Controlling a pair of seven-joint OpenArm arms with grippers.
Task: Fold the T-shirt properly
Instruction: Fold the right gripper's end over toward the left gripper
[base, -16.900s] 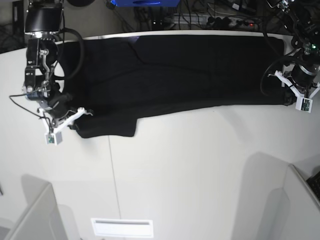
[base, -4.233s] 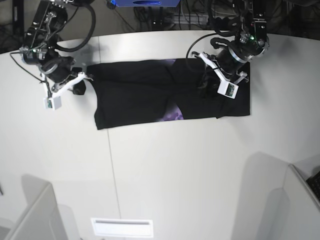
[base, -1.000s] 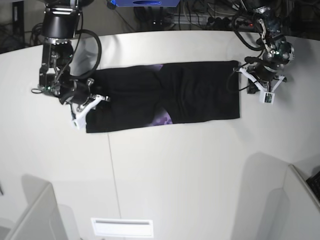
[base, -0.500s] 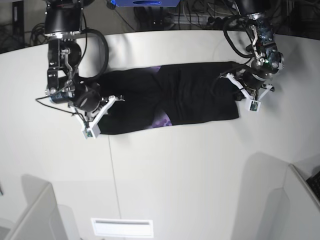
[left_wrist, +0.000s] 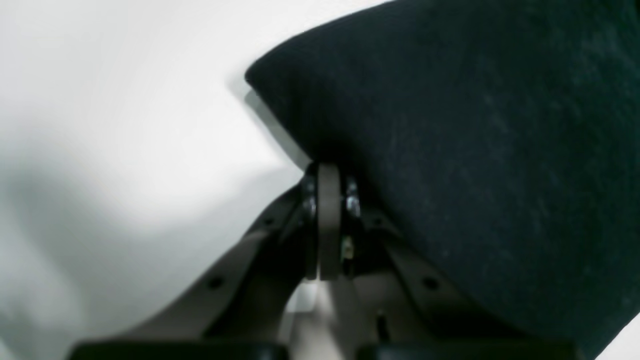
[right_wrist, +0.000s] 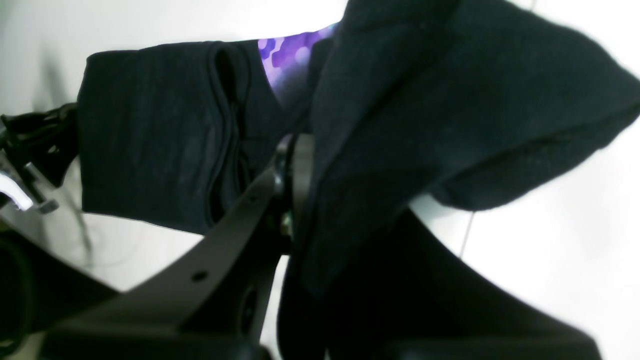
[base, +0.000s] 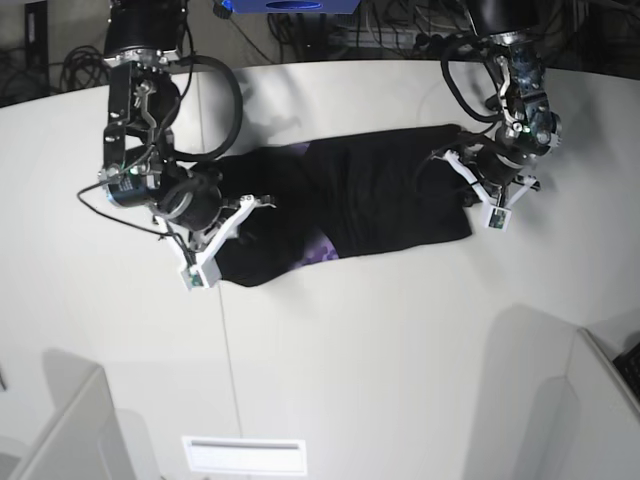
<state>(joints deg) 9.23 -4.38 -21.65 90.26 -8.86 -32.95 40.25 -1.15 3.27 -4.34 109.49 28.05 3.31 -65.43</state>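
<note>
The black T-shirt (base: 380, 195) lies as a folded band across the far half of the table, with a bit of purple print (base: 322, 245) showing at its front edge. My right gripper (base: 228, 222) is shut on the band's lifted, bunched left end. In the right wrist view the cloth (right_wrist: 450, 115) drapes over the gripper (right_wrist: 292, 190), with the print (right_wrist: 292, 52) behind it. My left gripper (base: 478, 190) is at the band's right end. In the left wrist view it (left_wrist: 327, 210) is shut at the edge of the raised cloth (left_wrist: 475, 125).
The table (base: 400, 350) is white, with a seam (base: 222, 340) running to the front. Cables and a blue box (base: 285, 5) lie beyond the far edge. Grey partitions stand at the front left (base: 60, 430) and front right (base: 600, 400). A white slotted plate (base: 243, 455) sits at the front.
Both grippers have moved inward. The right gripper has carried the shirt's left end to the right and forward, bunching it. The left gripper has pushed the right end slightly left.
</note>
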